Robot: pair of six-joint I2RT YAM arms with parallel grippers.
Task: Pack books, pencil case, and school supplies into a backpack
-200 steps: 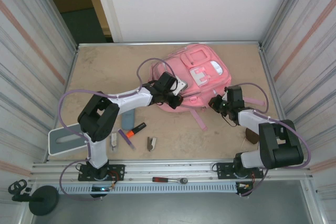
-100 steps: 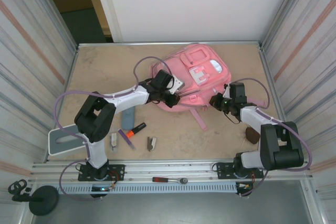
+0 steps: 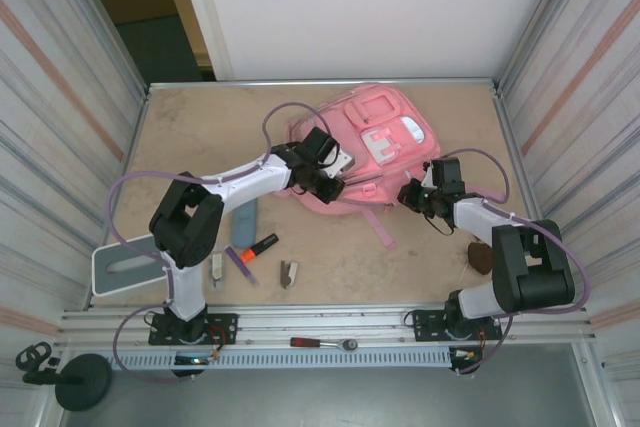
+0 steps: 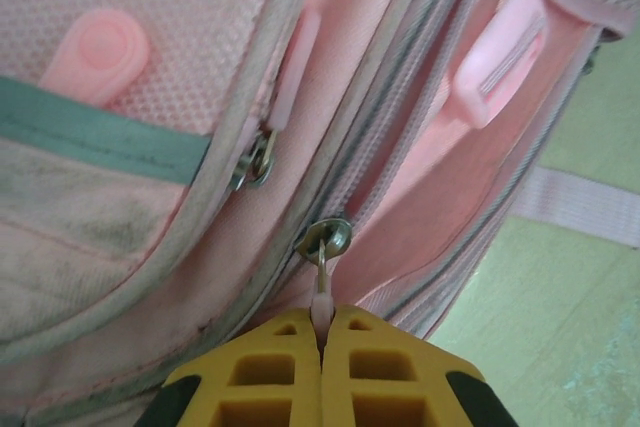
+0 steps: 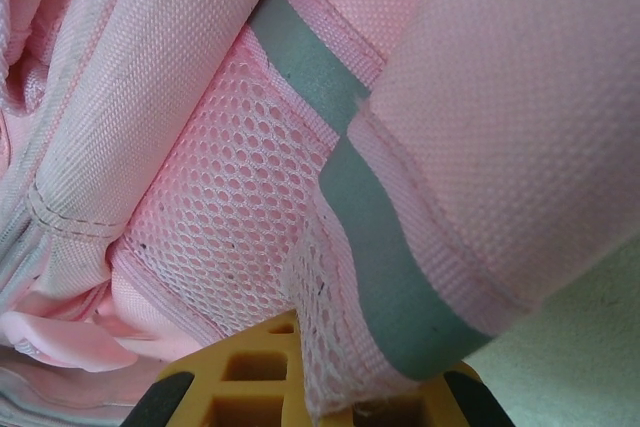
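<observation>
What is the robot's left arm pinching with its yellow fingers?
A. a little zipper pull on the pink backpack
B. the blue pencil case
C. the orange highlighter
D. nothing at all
A: in the left wrist view the left fingers are closed tight on the thin pink zipper pull, which hangs from a metal slider on the backpack.

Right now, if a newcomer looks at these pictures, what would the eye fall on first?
First, the big pink backpack lying at the far middle of the table. Next, the left gripper is shut on a zipper pull at its near edge, and the right gripper pinches the mesh side pocket on its right side.
</observation>
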